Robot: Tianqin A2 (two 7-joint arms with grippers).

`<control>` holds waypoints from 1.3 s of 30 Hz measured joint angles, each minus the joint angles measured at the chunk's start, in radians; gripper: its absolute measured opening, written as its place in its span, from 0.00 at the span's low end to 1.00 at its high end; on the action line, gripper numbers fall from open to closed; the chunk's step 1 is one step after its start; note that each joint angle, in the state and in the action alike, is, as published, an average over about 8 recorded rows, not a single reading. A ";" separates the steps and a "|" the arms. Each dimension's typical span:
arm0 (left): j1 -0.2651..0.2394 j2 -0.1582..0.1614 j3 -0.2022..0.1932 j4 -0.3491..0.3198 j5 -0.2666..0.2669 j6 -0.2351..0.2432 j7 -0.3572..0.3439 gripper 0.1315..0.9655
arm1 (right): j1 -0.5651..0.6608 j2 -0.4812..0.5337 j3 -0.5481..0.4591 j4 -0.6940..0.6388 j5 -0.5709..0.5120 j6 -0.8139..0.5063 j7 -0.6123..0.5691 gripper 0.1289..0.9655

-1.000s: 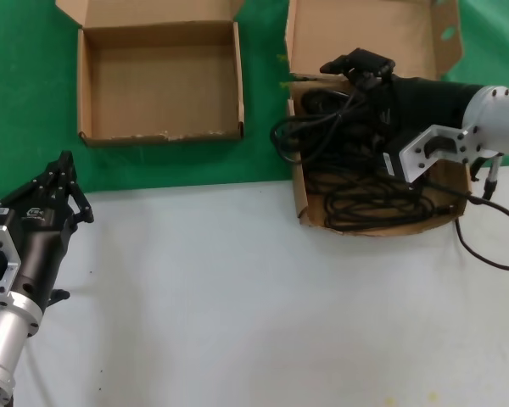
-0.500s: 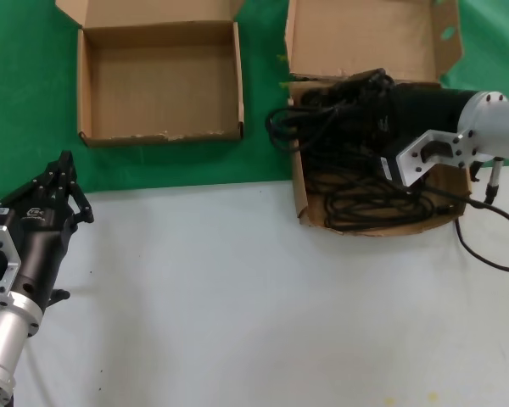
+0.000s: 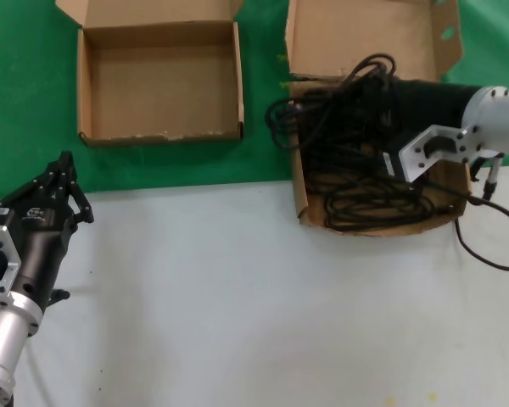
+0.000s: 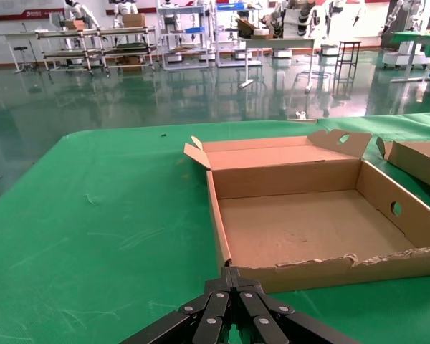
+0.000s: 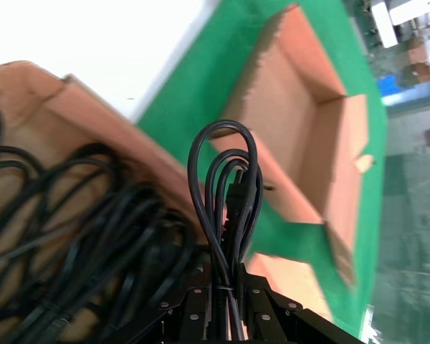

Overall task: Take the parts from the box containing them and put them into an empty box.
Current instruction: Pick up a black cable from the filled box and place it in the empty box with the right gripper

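Clamping a cord bundle (image 5: pixel 226 208) over the full box (image 3: pixel 310 208), the right claw (image 5: pixel 226 304) held it for carrying to the empty box (image 3: pixel 89 131), while the left claw (image 4: pixel 233 315) waited closed above the tabletop (image 3: pixel 237 297).

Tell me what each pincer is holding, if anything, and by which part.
The right pincer grips a coiled power cord by the bundle's lower part, loops sticking up past its fingers, over the larger box. The left pincer holds nothing.
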 joint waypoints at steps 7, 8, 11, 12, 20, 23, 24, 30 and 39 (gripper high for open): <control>0.000 0.000 0.000 0.000 0.000 0.000 0.000 0.02 | -0.012 0.045 0.032 0.199 -0.071 -0.017 0.157 0.09; 0.000 0.000 0.000 0.000 0.000 0.000 0.000 0.02 | -0.010 0.047 0.036 0.228 -0.083 -0.021 0.180 0.09; 0.000 0.000 0.000 0.000 0.000 0.000 0.000 0.02 | 0.003 0.037 0.041 0.298 -0.121 -0.032 0.242 0.09; 0.000 0.000 0.000 0.000 0.000 0.000 0.000 0.02 | 0.008 0.029 0.041 0.315 -0.133 -0.035 0.260 0.09; 0.000 0.000 0.000 0.000 0.000 0.000 0.000 0.02 | 0.065 -0.104 -0.004 0.320 -0.219 -0.024 0.331 0.09; 0.000 0.000 0.000 0.000 0.000 0.000 0.000 0.02 | 0.085 -0.167 -0.030 0.262 -0.236 0.004 0.316 0.09; 0.000 0.000 0.000 0.000 0.000 0.000 0.000 0.02 | 0.091 -0.186 -0.039 0.239 -0.239 0.015 0.307 0.09; 0.000 0.000 0.000 0.000 0.000 0.000 0.000 0.02 | 0.110 -0.287 -0.081 0.084 -0.217 0.101 0.216 0.09; 0.000 0.000 0.000 0.000 0.000 0.000 0.000 0.02 | 0.111 -0.388 -0.122 -0.116 -0.107 0.249 0.005 0.10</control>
